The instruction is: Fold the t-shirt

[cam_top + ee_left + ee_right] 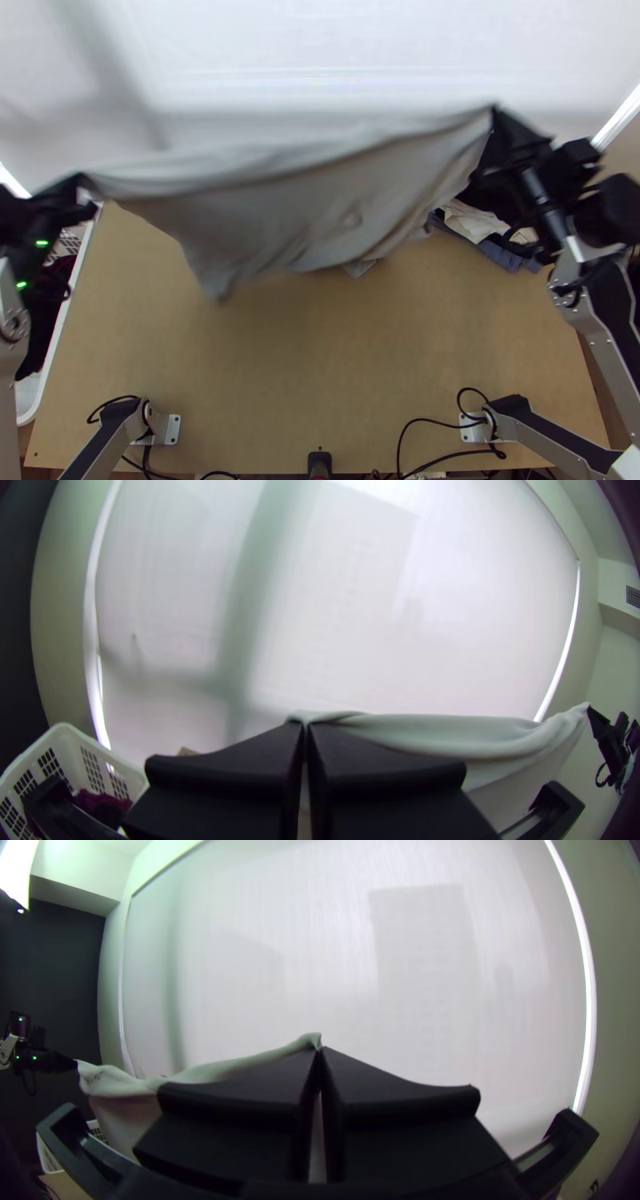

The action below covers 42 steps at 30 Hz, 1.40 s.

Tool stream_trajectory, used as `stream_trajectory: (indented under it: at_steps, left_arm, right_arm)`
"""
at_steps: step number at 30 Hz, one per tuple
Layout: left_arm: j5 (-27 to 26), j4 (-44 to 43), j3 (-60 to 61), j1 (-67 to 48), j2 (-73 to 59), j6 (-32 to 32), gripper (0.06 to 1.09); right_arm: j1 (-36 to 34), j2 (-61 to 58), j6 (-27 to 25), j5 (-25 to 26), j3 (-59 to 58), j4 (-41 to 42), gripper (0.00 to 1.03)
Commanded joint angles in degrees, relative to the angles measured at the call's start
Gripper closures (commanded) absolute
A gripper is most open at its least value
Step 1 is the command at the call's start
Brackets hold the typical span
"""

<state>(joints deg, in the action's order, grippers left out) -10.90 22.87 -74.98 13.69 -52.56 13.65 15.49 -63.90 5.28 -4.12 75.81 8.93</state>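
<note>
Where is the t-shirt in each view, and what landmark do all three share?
Top view: the t-shirt, stretched across the middle.
Left wrist view: from the left gripper, below centre, toward the right edge.
Right wrist view: from the right gripper, just below centre, toward the left edge.
Shared landmark: the large white blind.

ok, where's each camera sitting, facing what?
Top view: fixed high over the near edge, steeply down on the table; left arm, right arm show.
Left wrist view: on that wrist, facing the white blind; left gripper near, right gripper beyond.
Right wrist view: on that wrist, facing the blind; right gripper near, left beyond.
Both wrist views share blind and stretched t-shirt.
</note>
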Motion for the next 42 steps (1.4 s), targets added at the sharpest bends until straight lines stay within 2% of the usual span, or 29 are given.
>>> stream_trajectory:
  at_steps: [1, 4, 15, 20, 27, 31, 35, 42]
  left_arm:
    - [4.74, -5.30, -3.86, 1.86, 1.23, 2.17, 1.05]
    - [7.12, -9.16, -6.41, 2.21, 1.49, 1.91, 1.05]
    - [8.08, -7.40, -16.34, 2.57, 6.24, 4.02, 1.05]
    - [8.43, -6.53, -18.10, 2.57, 10.72, 6.30, 1.05]
    - [7.38, 8.94, -19.24, 1.69, 14.94, 12.01, 1.05]
    - [5.80, 15.89, -11.42, 0.02, 18.37, 14.21, 1.05]
    - [2.72, 17.64, 1.68, -0.42, 24.08, 14.21, 1.05]
    - [-0.97, 16.15, 25.85, -1.39, 28.21, 13.51, 1.05]
  right_arm:
    - [-0.54, -1.58, -7.12, 2.89, 5.84, 6.89, 1.00]
    - [-0.28, -2.90, -11.52, 3.94, 9.00, 11.29, 1.00]
    - [-0.02, 8.62, -11.34, 5.09, 13.13, 10.06, 1.00]
    - [-0.10, 15.21, -11.34, 5.09, 13.40, 5.75, 1.00]
    - [-0.19, 23.64, -9.32, 5.17, 9.44, -7.79, 1.00]
    - [-0.10, 29.01, -5.81, 5.09, 0.65, -12.71, 1.00]
    - [-0.02, 33.58, -2.20, 5.09, -10.16, -16.40, 1.00]
    - [0.51, 35.86, 4.92, 5.09, -28.00, -13.32, 1.00]
